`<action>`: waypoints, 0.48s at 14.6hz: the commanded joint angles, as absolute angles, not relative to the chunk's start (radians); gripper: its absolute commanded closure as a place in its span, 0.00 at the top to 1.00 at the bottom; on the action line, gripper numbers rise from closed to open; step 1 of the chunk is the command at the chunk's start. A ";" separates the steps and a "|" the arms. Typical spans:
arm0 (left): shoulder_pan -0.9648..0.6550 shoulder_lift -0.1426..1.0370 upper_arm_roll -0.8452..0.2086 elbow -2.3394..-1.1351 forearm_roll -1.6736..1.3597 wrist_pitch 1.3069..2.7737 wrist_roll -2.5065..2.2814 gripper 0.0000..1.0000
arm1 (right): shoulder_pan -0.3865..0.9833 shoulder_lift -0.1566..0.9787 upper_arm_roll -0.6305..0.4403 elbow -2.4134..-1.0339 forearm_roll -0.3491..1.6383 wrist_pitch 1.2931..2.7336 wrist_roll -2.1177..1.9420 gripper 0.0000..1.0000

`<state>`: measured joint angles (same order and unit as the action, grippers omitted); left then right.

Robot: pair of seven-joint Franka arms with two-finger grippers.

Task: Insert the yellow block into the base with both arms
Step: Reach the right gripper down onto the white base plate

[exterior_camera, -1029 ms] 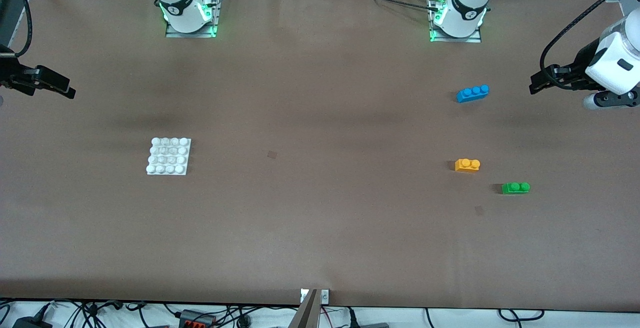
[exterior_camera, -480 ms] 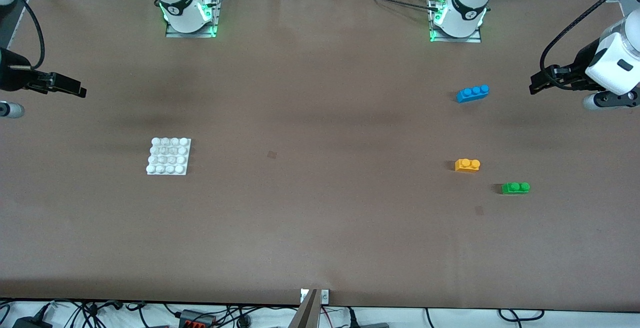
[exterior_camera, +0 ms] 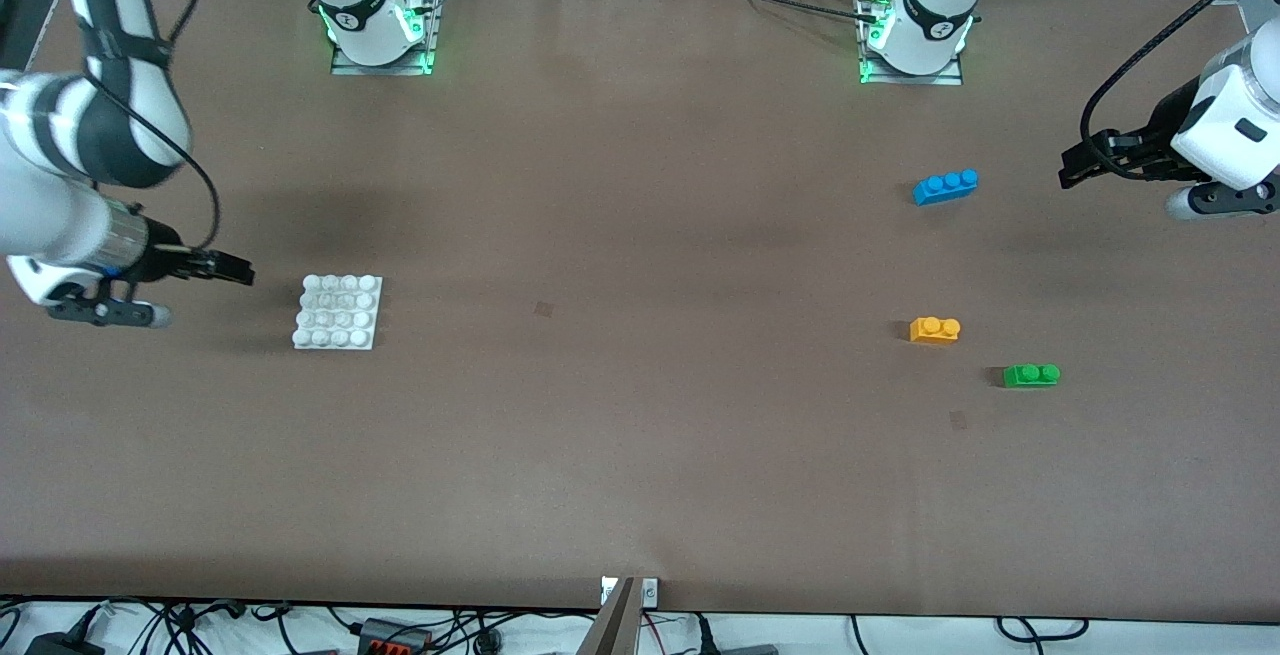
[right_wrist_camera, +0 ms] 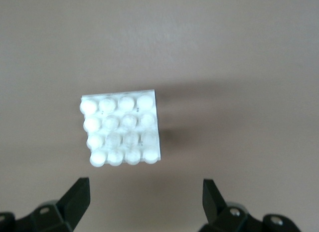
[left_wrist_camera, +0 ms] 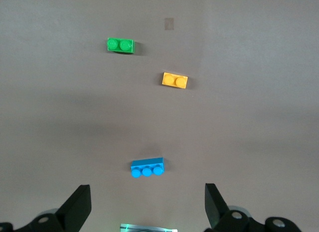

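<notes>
The yellow block point(exterior_camera: 934, 330) lies on the brown table toward the left arm's end; it also shows in the left wrist view point(left_wrist_camera: 175, 80). The white studded base point(exterior_camera: 338, 312) lies toward the right arm's end and fills the middle of the right wrist view point(right_wrist_camera: 122, 128). My right gripper point(exterior_camera: 238, 273) is open and empty, up in the air beside the base at the table's end. My left gripper point(exterior_camera: 1070, 171) is open and empty, up in the air at its own end of the table, beside the blue brick point(exterior_camera: 945, 186).
A blue three-stud brick point(left_wrist_camera: 146, 167) lies farther from the front camera than the yellow block. A green two-stud brick point(exterior_camera: 1031, 375) lies nearer to the front camera, beside the yellow block; it also shows in the left wrist view point(left_wrist_camera: 120, 45). The arm bases stand at the table's top edge.
My right arm has swung in from the table's end and come down toward the base. The left arm and all the bricks have not moved.
</notes>
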<state>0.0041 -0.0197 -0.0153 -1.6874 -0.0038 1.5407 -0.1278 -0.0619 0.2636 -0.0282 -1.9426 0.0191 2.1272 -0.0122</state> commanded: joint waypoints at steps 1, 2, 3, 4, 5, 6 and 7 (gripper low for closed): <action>0.012 0.002 -0.015 -1.658 0.002 1.522 -0.109 1.00 | -0.046 0.329 -0.025 -1.997 0.020 2.285 0.002 1.00; 0.012 0.002 -0.014 -1.658 0.002 1.522 -0.109 1.00 | -0.040 0.372 -0.026 -1.997 0.020 2.319 0.003 1.00; 0.012 0.002 -0.014 -1.658 0.002 1.522 -0.109 1.00 | -0.038 0.415 -0.025 -1.999 0.024 2.373 0.003 1.00; 0.012 0.002 -0.014 -1.658 0.002 1.522 -0.109 1.00 | -0.037 0.455 -0.022 -1.999 0.026 2.419 0.005 1.00; 0.012 0.002 -0.014 -1.658 0.002 1.522 -0.109 1.00 | -0.038 0.484 -0.014 -1.999 0.026 2.457 0.005 1.00; 0.012 0.002 -0.014 -1.658 0.000 1.522 -0.109 1.00 | -0.038 0.501 -0.005 -1.999 0.026 2.477 0.003 1.00; 0.012 0.002 -0.014 -1.658 0.000 1.522 -0.109 1.00 | -0.038 0.506 -0.003 -1.999 0.026 2.479 0.005 1.00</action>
